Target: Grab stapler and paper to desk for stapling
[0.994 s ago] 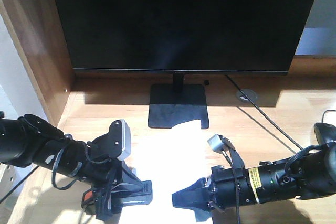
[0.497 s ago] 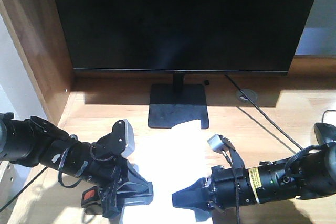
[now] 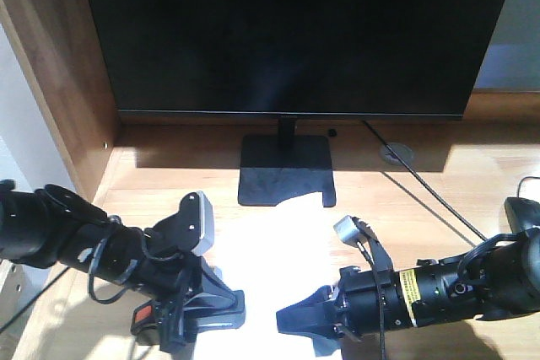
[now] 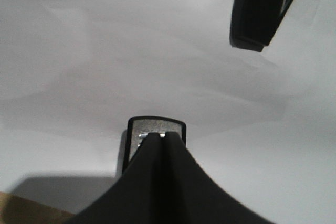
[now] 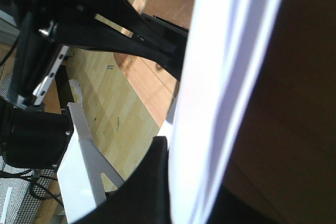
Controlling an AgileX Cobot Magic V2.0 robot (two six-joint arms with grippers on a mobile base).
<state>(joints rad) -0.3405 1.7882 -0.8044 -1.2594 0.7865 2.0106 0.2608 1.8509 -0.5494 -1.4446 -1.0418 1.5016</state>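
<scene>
The white paper lies flat on the light wood desk in front of the monitor stand. The black stapler, orange patch at its rear, sits on the paper's left edge; its metal front plate shows over the paper. My left gripper lies along the top of the stapler, fingers pressed together with nothing visible between them. My right gripper is shut on the paper's near right edge; the sheet's edge runs between its fingers.
A large black monitor on a square stand fills the back. The brown side panel walls the left. A cable crosses the desk from behind the monitor. A dark object sits at the right edge.
My left arm dipped and reached slightly right half a second ago, then came back a little. The stapler, paper and right arm have stayed where they were.
</scene>
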